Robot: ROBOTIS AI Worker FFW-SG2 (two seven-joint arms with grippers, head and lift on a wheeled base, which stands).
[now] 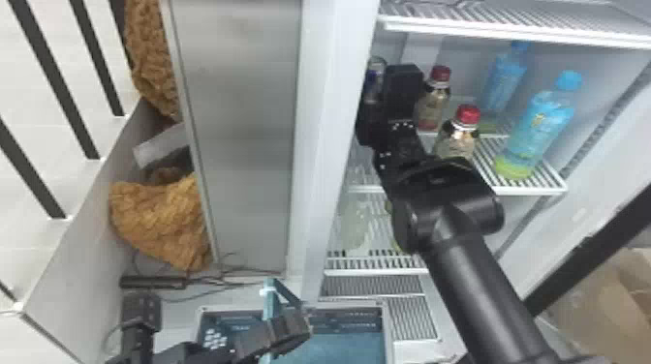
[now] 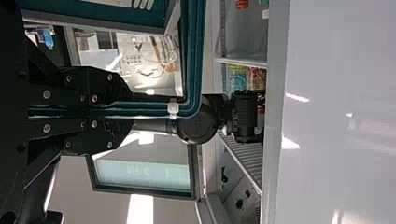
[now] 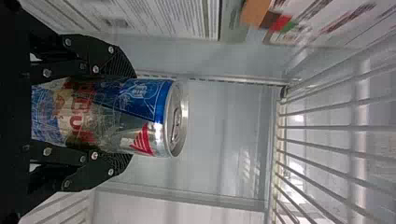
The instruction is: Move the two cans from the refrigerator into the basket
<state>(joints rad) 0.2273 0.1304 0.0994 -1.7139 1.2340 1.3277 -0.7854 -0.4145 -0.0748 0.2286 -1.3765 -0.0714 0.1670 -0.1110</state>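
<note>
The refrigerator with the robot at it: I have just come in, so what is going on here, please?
The robot's right gripper is inside the refrigerator, with its jaws closed around a can. The left gripper holds the handle of the basket, low beside the refrigerator. The held can is not in the basket yet.

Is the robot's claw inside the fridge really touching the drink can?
Touching. The right wrist view shows it: the right claw has the can clamped in it, pressed from two opposite sides.
</note>
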